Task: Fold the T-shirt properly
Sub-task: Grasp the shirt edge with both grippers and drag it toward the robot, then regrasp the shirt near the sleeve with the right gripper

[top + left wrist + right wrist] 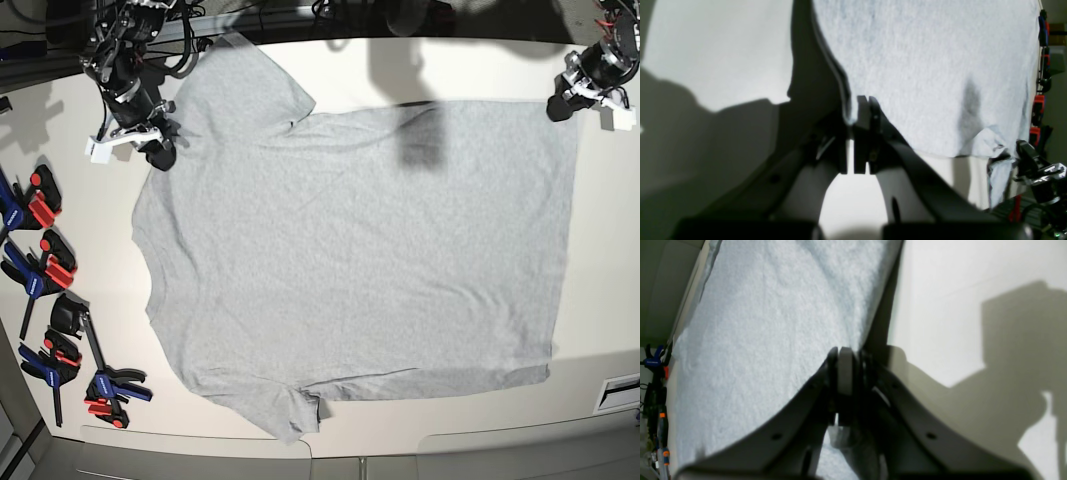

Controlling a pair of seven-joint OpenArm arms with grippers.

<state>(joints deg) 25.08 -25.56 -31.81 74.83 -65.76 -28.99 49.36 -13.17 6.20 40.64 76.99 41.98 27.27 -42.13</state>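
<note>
The light grey T-shirt (350, 250) lies spread flat on the white table (610, 250), plain side up, with its collar toward the left of the base view. My left gripper (560, 108) is at the shirt's far right hem corner. In the left wrist view, the left gripper (863, 106) is shut, with the shirt (923, 66) edge pinched at its tips. My right gripper (160, 155) sits at the shoulder by the far sleeve. The right wrist view shows the right gripper (844, 355) shut on a raised edge of the shirt (773, 340).
Several blue and orange clamps (45, 270) lie along the table's left side, and they also show as clamps (1038, 106) in the left wrist view. A white slotted fitting (620, 390) sits at the table's near right edge. Dark cables and hardware line the far edge.
</note>
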